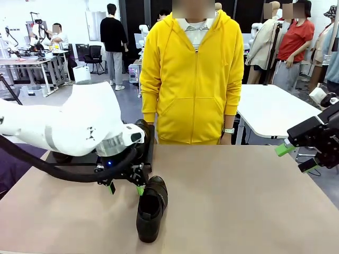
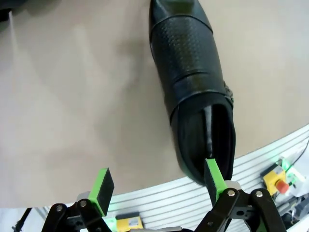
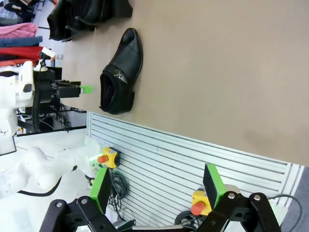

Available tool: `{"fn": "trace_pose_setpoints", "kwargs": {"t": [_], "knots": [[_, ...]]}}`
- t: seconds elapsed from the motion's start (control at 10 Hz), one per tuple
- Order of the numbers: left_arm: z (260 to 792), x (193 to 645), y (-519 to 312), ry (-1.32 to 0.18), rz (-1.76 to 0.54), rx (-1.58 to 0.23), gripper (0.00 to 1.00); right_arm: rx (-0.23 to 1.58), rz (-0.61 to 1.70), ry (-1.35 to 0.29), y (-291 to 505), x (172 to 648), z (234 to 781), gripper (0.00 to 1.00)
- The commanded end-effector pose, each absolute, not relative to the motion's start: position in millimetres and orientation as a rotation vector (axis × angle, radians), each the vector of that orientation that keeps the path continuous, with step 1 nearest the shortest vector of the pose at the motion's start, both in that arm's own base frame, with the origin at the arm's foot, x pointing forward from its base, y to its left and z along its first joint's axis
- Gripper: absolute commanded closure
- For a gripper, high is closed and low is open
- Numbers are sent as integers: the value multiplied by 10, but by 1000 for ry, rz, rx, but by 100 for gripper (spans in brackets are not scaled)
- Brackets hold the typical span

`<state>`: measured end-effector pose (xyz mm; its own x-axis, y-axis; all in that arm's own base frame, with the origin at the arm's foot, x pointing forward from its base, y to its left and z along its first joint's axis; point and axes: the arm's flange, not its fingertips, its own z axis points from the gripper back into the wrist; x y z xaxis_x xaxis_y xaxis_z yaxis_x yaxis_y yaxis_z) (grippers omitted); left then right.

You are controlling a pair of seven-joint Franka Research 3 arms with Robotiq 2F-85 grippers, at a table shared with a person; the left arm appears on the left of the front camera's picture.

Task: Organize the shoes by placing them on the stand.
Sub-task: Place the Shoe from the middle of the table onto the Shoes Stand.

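We see 1 black shoe (image 1: pixel 151 209) lying on the table (image 1: pixel 238 201) just in front of the stand (image 1: pixel 150 151), left gripper (image 1: pixel 126 188) above its heel, fingers wide, empty, right gripper (image 3: pixel 157 186) well off to the shoe's right, fingers wide, empty

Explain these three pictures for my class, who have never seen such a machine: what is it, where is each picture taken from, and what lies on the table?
Two white robot arms work at a tan table. The front picture looks across it at a person in yellow. The other two come from cameras on each arm's wrist. The left claw hangs open beside the heel of a black shoe lying on the table; its green pads grip nothing. The right claw waits open at the table's side, empty. More black shoes sit at the far end.
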<state>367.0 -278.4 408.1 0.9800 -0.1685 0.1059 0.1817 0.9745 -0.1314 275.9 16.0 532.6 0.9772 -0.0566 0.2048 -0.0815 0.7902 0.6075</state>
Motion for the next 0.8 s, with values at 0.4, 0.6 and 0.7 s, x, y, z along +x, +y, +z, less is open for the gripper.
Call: {"fn": "trace_pose_setpoints", "kwargs": {"t": [0.4, 0.6, 0.7], "knots": [[3629, 3959, -3144, -103, -132, -78, 3, 675, 31, -227, 153, 2766, 5314, 0], [3525, 3998, -3203, -87, -136, -57, 3, 675, 31, -227, 153, 2766, 5314, 0], [3511, 3994, -3205, -82, -133, -38, 59, 675, 31, -227, 153, 2766, 5314, 0]]}}
